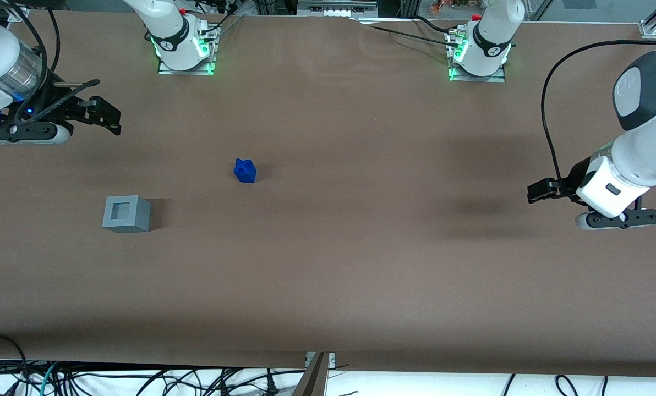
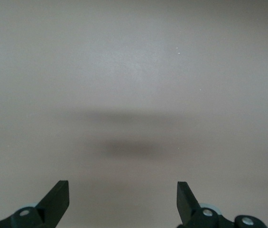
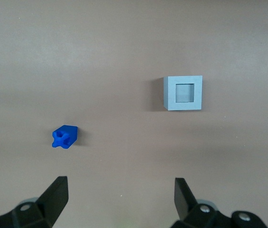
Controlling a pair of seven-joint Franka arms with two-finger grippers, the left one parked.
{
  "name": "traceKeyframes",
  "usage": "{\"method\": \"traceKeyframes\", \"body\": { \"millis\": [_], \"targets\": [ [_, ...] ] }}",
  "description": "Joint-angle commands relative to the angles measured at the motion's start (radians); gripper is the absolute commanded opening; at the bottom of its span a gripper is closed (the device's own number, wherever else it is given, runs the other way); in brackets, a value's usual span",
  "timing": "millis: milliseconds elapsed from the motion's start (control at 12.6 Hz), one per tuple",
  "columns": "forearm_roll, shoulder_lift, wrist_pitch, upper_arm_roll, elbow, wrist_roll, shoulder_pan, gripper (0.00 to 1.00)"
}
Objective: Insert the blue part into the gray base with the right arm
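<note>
Nothing's grabbed yet: gripper [image 3: 117, 202] hangs spread wide, empty, high above the table. Blue part [image 1: 245, 170] sits at the gray base's [image 1: 126, 214] 2 o'clock, well apart. That knobbly top could easily be pinched crooked, then jammed at the hole.

- A wide table covered with a plain matte brown sheet [image 1: 361, 264] carries everything.
- A small bright-blue plastic block with a notched, knobbly top [image 1: 245, 170] [image 3: 65, 137] sits directly on the brown sheet, on its own.
- A light-gray plastic cube with a square hole in its upward face [image 1: 126, 214] [image 3: 184, 93] also rests on the sheet, nearer the front camera than the blue block, farther toward the working arm's end, and well apart from it.
- The right arm's black two-finger gripper [image 1: 103, 117] [image 3: 119, 197] hangs above the sheet at the working arm's end with its fingers spread apart, touching nothing.
</note>
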Motion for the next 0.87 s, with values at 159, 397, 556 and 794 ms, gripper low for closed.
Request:
{"method": "traceKeyframes", "body": {
  "millis": [159, 397, 556, 794],
  "targets": [
    [-0.013, 0.004, -0.012, 0.014, 0.022, -0.043, -0.015, 0.99],
    [-0.008, 0.004, -0.014, 0.014, 0.022, -0.045, -0.015, 0.99],
    [-0.01, 0.003, -0.017, 0.016, 0.02, -0.058, -0.013, 0.99],
    [-0.007, 0.0, -0.015, 0.023, 0.02, -0.089, -0.012, 0.99]
  ]
}}
